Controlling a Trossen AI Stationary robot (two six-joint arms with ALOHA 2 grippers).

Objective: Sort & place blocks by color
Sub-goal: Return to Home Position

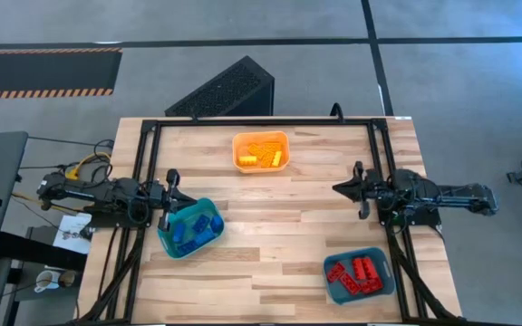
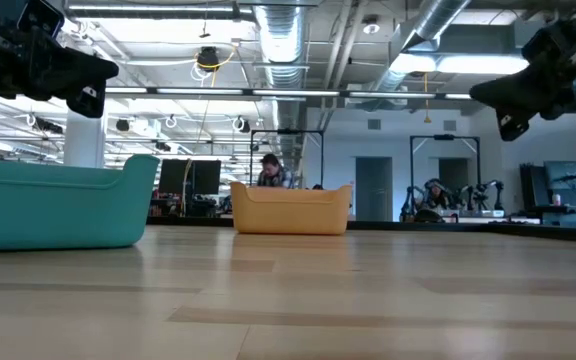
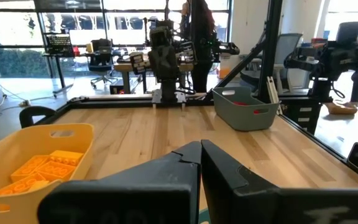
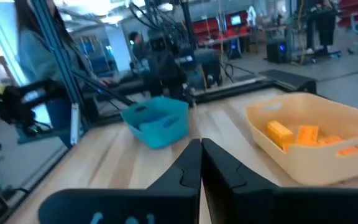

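1. Lying sorted in bins, studded yellow blocks sit at 12 o'clock, blue blocks at 8, red blocks at 5.
2. Left gripper at 9, right gripper at 3: both jaws closed, empty.

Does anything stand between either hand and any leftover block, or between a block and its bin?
Nothing visible does. No block lies loose on the table: yellow blocks sit in the orange bin, blue blocks in the teal bin, red blocks in the grey-blue bin. Left hand and right hand are shut, empty.
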